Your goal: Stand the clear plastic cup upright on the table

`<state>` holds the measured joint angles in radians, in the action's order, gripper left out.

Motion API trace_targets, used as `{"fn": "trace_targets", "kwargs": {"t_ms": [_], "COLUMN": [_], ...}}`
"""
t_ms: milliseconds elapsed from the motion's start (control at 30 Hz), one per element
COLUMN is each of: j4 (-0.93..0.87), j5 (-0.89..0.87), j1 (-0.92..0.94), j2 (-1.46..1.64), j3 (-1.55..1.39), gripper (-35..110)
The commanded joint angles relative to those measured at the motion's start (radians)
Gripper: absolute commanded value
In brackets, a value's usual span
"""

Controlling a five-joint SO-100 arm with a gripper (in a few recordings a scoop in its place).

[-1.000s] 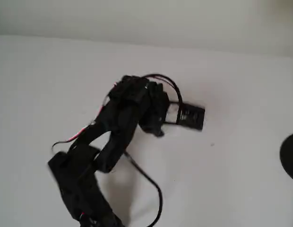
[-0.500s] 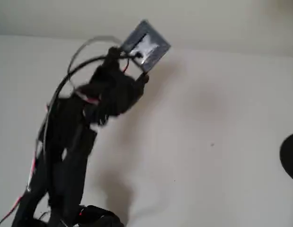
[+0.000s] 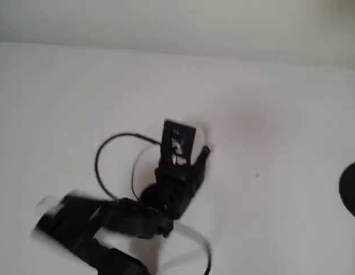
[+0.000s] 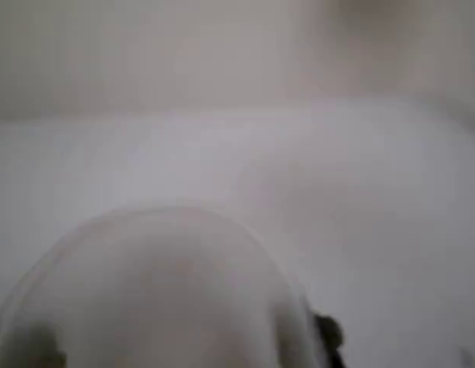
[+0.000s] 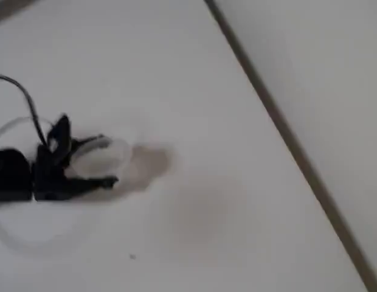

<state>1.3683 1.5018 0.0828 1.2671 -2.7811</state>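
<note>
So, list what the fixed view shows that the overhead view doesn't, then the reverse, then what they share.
Fixed view alone: the clear plastic cup between the gripper fingers, with its shadow beside it. Overhead alone: the black round object at the right edge. Shared: the white table and the black gripper.

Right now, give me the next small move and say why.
Probably lower the cup gently until its base meets the table, then open. In the fixed view the gripper has its fingers either side of the clear plastic cup, low over the white surface; in the wrist view the cup sits between them. Whether it is upright or touching down is too blurred to tell.
</note>
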Motion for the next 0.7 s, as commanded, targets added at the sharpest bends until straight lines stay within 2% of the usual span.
{"fn": "trace_targets", "kwargs": {"t_ms": [0,133,267,400,467,600,667], "j4": [0.434,0.422,0.334,0.044,-0.245,-1.109,-1.422], "j5": [0.057,0.123,0.132,0.06,-0.018,-0.224,-0.302], "j1": [0.012,0.005,0.014,0.051,0.066,0.075,0.058], "j2": [-0.571,-0.568,-0.388,0.021,0.334,0.988,1.172], "j3": [0.19,0.241,0.186,0.048,-0.008,0.06,0.144], "gripper": [53,67,75,75,75,75,75]}}
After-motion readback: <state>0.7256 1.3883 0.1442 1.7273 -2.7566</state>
